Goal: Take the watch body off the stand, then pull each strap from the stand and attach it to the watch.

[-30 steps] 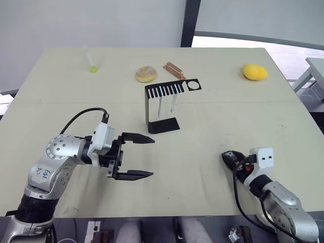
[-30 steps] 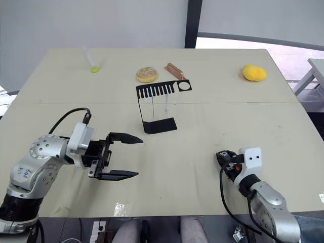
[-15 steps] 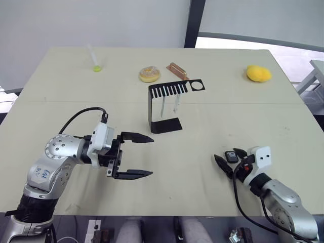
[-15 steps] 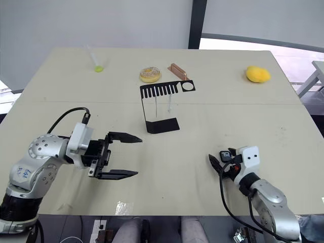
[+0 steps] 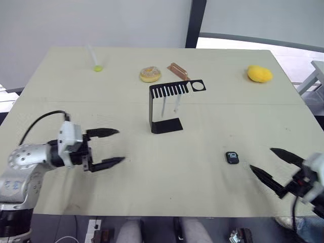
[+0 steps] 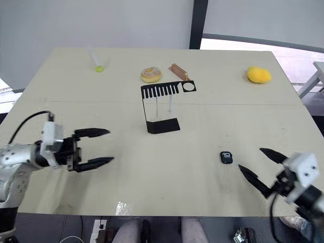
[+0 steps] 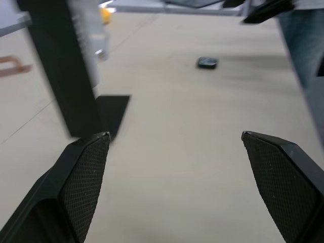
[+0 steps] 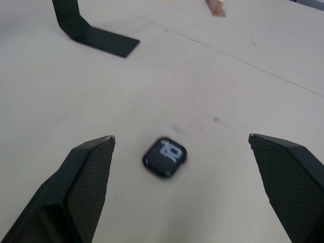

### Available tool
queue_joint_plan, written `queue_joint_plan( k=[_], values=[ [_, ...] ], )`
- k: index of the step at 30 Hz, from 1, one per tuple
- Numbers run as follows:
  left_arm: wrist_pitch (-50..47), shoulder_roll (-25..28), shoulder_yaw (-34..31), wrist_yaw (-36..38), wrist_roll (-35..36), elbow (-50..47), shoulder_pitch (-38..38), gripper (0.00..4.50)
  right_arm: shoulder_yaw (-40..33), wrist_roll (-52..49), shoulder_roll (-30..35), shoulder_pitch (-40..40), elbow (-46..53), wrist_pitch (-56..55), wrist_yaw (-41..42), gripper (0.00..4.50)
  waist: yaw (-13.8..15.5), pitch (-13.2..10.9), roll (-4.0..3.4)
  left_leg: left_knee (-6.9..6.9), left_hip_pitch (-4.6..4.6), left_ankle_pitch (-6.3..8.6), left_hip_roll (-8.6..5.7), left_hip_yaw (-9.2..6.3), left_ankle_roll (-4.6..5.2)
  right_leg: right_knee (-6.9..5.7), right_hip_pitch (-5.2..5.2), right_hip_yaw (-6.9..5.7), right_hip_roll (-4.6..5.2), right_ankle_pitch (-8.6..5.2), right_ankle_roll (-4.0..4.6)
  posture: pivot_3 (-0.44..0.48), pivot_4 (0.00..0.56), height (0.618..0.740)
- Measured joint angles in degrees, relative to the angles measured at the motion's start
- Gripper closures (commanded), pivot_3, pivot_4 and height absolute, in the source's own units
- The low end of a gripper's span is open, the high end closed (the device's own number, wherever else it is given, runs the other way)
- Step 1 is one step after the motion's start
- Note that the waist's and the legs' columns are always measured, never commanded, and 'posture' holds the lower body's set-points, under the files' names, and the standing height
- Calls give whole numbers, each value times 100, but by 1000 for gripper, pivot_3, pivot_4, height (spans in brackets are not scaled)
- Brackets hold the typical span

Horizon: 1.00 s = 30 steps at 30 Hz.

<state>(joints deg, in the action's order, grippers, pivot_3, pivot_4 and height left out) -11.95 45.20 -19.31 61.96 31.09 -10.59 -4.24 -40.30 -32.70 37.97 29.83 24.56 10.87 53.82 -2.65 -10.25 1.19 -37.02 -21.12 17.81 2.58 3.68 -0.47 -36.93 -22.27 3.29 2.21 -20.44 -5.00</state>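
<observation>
- The watch body is lying flat on the surface, off the stand.
- The right claw is gaping wide with nothing in it, just beside the watch.
- The left claw is gaping wide too, holding nothing.
- Two white straps are hanging from the stand.

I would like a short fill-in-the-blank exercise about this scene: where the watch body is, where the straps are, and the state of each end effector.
1. The watch body lies on the ____, apart from the stand.
2. The two white straps hang from the stand's ____ arm.
3. Both the left end effector and the right end effector are ____ and hold nothing.
4. The end effector nearer the watch body is the ____ one.

Missing words: table; top; open; right
</observation>
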Motion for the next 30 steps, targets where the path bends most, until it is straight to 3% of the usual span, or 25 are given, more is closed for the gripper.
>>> queue_joint_plan(
  k=[5, 8, 11, 16, 20, 26, 30],
  values=[
    [1191, -190, -755, -528, -685, 887, 637, 0, -673, 347, 98, 125, -2027, -1020, 435, 23, -15, 0, 7, 8, 35, 19, -1, 6, 2, 22, 34, 0, 10, 0, 1, 0, 150, 740],
    [1198, -256, -1361, -889, -690, 1272, 1100, 0, -871, 680, 316, -97, -3222, -1804, 473, 23, -49, -4, 10, 39, 84, 27, 4, 10, -2, 36, 76, 0, 10, -6, 12, 0, 150, 740],
    [1193, -256, -1559, -981, -679, 1290, 1349, 0, -828, 713, 381, -342, -3611, -2193, 579, 23, -48, -5, 10, 56, 93, 20, 3, 11, -10, 38, 81, 0, 11, -6, 13, 0, 150, 740],
    [897, -487, -1534, -1212, -502, 638, 1436, 0, -433, 641, 314, -994, -3558, -2331, 553, 23, -42, -4, 10, 59, 92, 18, 3, 10, -12, 37, 81, -3, 15, -5, 11, 0, 150, 740],
    [233, -827, -1357, -1814, -162, -434, 1401, 0, 90, 201, 8, -1222, -2908, -2072, 648, 23, -15, -5, 8, 64, 91, 17, 3, 6, -14, 37, 80, -7, 15, -4, 9, 0, 150, 740],
    [-661, -1460, -256, -2912, -81, -2218, 1264, 0, 924, -351, -83, -1872, -1959, -1348, 652, 23, -38, -5, 7, 51, 92, 16, 1, 9, -13, 31, 87, -2, 8, 1, 0, 0, 150, 740],
    [-967, -1905, 614, -3589, -432, -2686, 1044, 0, 1521, -553, -260, -2416, -1515, -969, 588, 23, -31, -4, 6, 48, 90, 13, 4, 6, -20, 27, 82, 1, -6, 0, 0, 0, 150, 740]
  ],
)
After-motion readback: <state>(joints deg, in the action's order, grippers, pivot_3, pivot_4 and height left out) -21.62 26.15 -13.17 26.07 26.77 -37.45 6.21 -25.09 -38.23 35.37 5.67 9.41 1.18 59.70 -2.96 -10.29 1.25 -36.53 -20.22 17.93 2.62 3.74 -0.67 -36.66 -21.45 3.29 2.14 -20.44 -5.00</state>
